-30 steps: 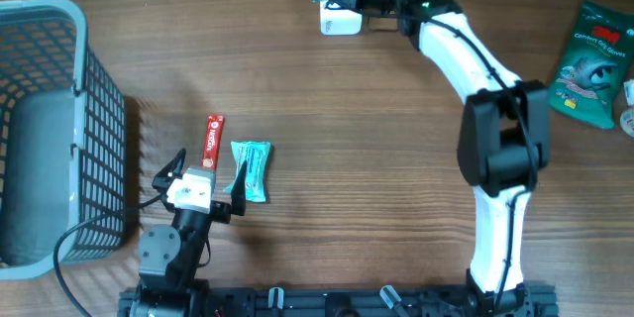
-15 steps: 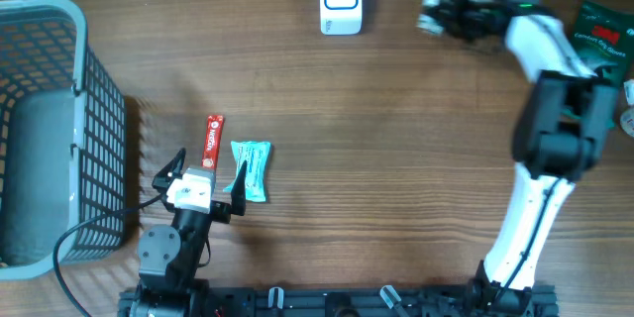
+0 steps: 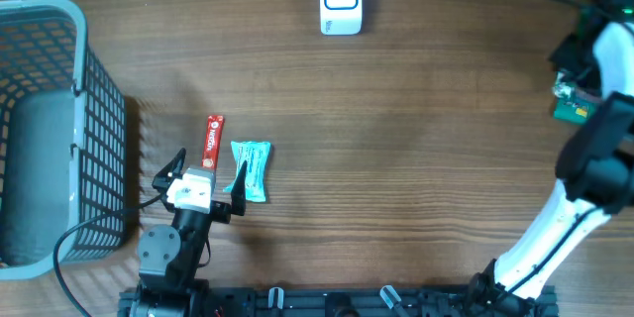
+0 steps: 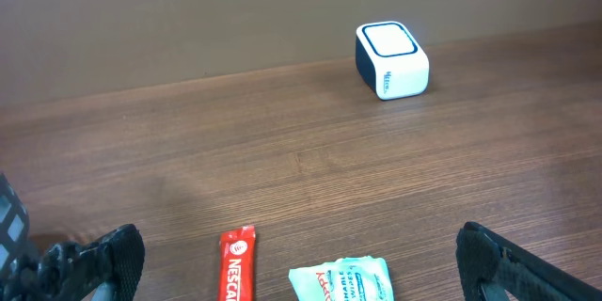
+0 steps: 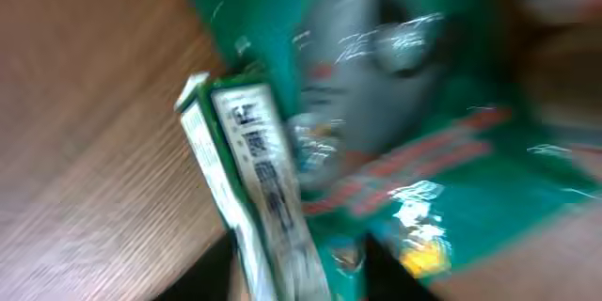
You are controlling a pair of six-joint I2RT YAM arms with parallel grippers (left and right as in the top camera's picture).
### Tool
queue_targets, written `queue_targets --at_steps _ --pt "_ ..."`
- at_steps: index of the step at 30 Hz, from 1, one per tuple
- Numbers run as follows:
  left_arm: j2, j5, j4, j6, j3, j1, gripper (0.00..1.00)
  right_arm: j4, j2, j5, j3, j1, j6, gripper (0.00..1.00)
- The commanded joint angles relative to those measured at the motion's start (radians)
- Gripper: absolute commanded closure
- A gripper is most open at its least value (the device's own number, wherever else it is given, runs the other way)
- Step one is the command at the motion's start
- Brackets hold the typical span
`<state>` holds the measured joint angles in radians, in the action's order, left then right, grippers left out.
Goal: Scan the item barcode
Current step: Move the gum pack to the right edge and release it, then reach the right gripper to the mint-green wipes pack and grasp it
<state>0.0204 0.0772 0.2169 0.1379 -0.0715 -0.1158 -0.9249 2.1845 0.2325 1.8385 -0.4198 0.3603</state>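
Two packets [image 3: 250,168] were seen beside the wide-open, empty left gripper [image 4: 296,261], while the green box [image 5: 226,183] was caught blurred close under the right gripper [image 3: 571,84] at the far right, well apart from the scanner [image 3: 341,0], so no scan was under way. Whether it was gripped couldn't be told; the box had already been at the scanner and would probably need setting down next. Nothing was spotted in the basket [image 3: 99,149].

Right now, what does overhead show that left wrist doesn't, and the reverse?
Overhead only: most of the basket at the left, the right arm at the right edge, and a bit of green packet showing beside it. Left wrist only: the printed side face of the scanner. Both: the scanner, the red Nescafe stick and the teal sachet next to it.
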Motion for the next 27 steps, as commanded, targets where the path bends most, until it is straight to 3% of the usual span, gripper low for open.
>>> queue_targets --at_steps 1,4,6,8,10,12,15,18,20,27 --pt "-0.005 0.008 -0.003 0.012 0.006 0.0 0.0 -0.005 -0.217 -0.028 0.007 0.03 0.018 0.0" --pt "-0.004 0.008 -0.004 0.012 0.006 0.0 0.0 -0.042 -0.392 -0.507 0.007 0.111 -0.096 0.0" --pt "-0.004 0.008 -0.004 0.012 0.006 0.0 0.0 -0.068 -0.422 -0.807 0.007 0.174 -0.098 0.0" --pt "-0.004 0.008 -0.004 0.012 0.006 0.0 0.0 -0.129 -0.418 -0.982 -0.007 0.263 -0.098 0.0" --pt "-0.004 0.008 -0.004 0.012 0.006 0.0 0.0 -0.129 -0.411 -0.997 -0.095 0.428 -0.102 0.0" --pt "-0.004 0.008 -0.004 0.012 0.006 0.0 0.0 -0.05 -0.407 -0.998 -0.191 0.558 -0.205 0.0" --pt "-0.004 0.008 -0.003 0.012 0.006 0.0 0.0 0.196 -0.406 -1.023 -0.413 0.787 -0.475 0.0" --pt "-0.004 0.008 -0.004 0.012 0.006 0.0 0.0 0.486 -0.406 -0.893 -0.589 0.945 -0.518 0.02" --pt "-0.004 0.008 -0.004 0.012 0.006 0.0 0.0 0.797 -0.384 -0.909 -0.689 1.056 -0.57 0.02" --pt "-0.004 0.008 -0.004 0.012 0.006 0.0 0.0 1.019 -0.219 -1.02 -0.688 1.064 -0.49 0.02"
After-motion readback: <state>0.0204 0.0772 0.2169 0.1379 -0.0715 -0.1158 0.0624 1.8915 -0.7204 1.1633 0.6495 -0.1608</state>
